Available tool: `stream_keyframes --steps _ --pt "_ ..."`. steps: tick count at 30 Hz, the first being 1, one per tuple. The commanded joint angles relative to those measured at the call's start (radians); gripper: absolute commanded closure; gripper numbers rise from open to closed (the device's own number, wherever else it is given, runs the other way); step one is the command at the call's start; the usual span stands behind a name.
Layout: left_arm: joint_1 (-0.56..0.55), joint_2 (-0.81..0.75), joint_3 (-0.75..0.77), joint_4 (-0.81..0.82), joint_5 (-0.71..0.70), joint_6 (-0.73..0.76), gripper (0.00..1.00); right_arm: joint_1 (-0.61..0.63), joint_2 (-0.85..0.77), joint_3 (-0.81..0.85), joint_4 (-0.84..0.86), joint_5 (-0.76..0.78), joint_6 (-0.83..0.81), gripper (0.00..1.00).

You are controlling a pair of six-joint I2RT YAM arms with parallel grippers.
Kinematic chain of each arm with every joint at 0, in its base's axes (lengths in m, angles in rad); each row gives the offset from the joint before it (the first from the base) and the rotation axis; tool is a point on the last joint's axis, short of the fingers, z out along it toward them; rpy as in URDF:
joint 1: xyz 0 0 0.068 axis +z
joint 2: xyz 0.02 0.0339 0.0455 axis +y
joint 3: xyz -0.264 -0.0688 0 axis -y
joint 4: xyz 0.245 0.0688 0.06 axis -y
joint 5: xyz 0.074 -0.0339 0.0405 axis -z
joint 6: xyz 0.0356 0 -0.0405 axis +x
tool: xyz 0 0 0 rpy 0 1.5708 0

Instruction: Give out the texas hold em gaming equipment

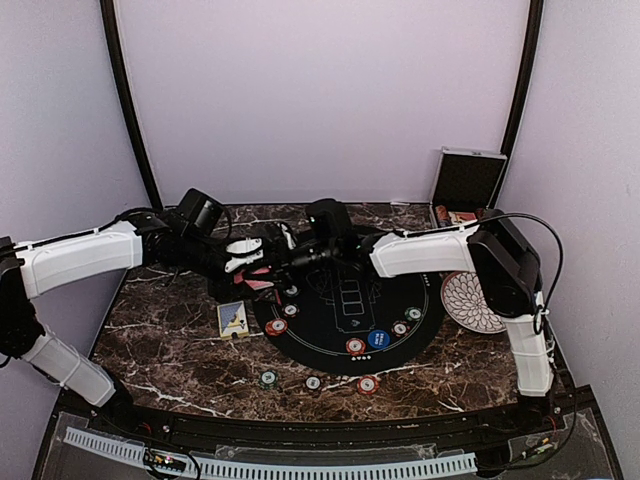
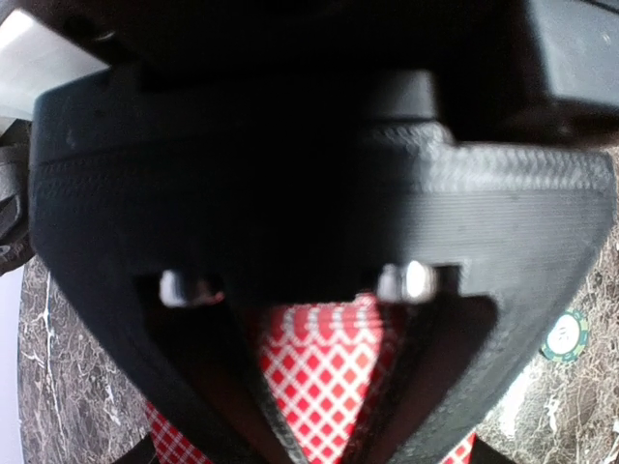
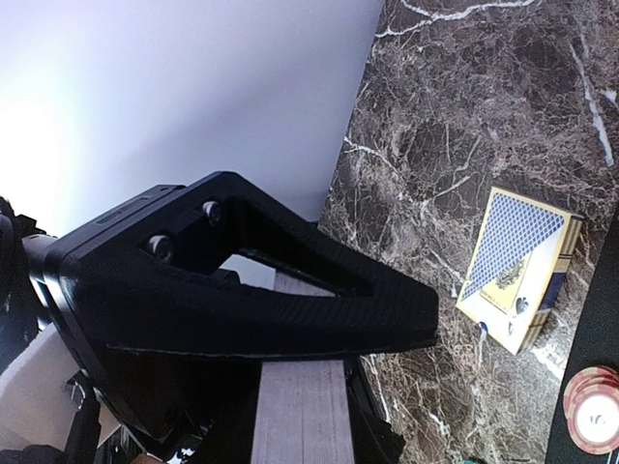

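My left gripper (image 1: 248,262) reaches in from the left over the black mat's far left edge. In the left wrist view its fingers hold a red-backed deck of cards (image 2: 324,377). My right gripper (image 1: 275,257) comes in from the right and meets the deck. In the right wrist view its jaws (image 3: 430,333) hold the deck between them, one jaw lying over the deck's grey side (image 3: 300,406). Chips lie on the mat: a red one (image 1: 276,326), another red one (image 1: 355,346), a green one (image 1: 413,314) and a blue button (image 1: 377,339).
A blue-and-yellow card box (image 1: 233,318) lies left of the round black mat (image 1: 340,300); it also shows in the right wrist view (image 3: 522,261). Three chips (image 1: 313,382) lie on the marble in front. A white patterned plate (image 1: 472,300) and an open case (image 1: 467,180) stand at the right.
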Motion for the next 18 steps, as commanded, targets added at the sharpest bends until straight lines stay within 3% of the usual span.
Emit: stream_keyframes --steps 1,5,13,18 --pt "0.000 -0.051 -0.008 0.052 -0.042 0.012 0.41 -0.004 -0.002 0.036 -0.108 0.043 -0.086 1.00" --pt "0.000 -0.057 0.000 0.049 -0.032 -0.017 0.50 -0.006 -0.010 0.030 -0.152 0.071 -0.117 1.00" --pt "0.000 -0.051 0.022 -0.031 0.023 -0.047 0.58 -0.007 -0.021 0.035 -0.145 0.085 -0.112 0.52" --pt "0.000 -0.052 0.023 -0.053 0.022 -0.045 0.60 -0.004 -0.014 0.053 -0.176 0.095 -0.120 0.44"
